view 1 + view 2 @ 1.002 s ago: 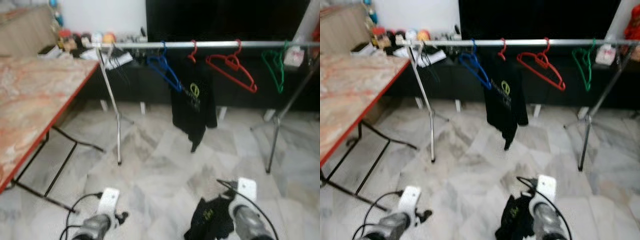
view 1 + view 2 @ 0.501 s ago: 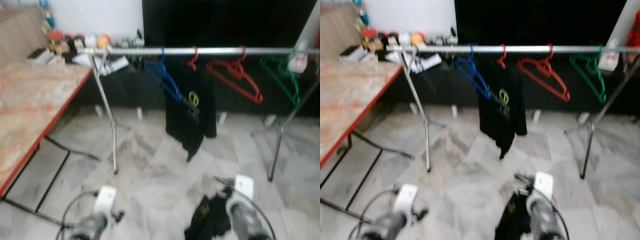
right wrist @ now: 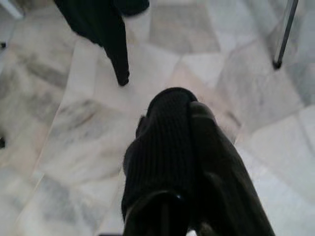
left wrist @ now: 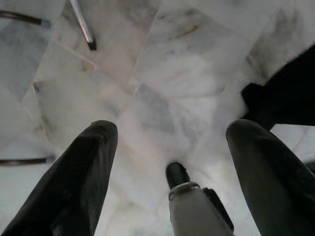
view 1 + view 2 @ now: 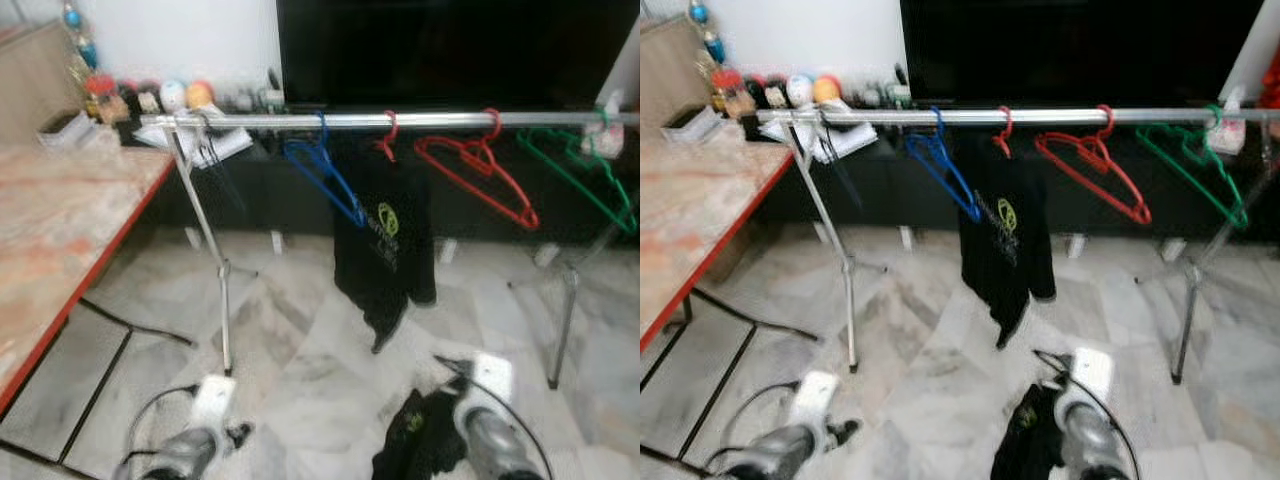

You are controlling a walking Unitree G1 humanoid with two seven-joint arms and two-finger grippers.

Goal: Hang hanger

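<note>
- Your right gripper (image 3: 192, 147) is clamped on a black garment (image 5: 418, 445), low at your right side.
- The rail (image 5: 400, 120) lies ahead and above, its long axis running left-right.
- Your left gripper (image 4: 170, 147) hangs spread, empty.

Home room, marble floor (image 5: 300, 370), clothes rail (image 5: 400, 120), television (image 5: 450, 50)

A marble-topped bench (image 5: 60, 220) stands at the left; coloured balls (image 5: 185, 94) sit far left; marble floor (image 5: 300, 340) lies below.
</note>
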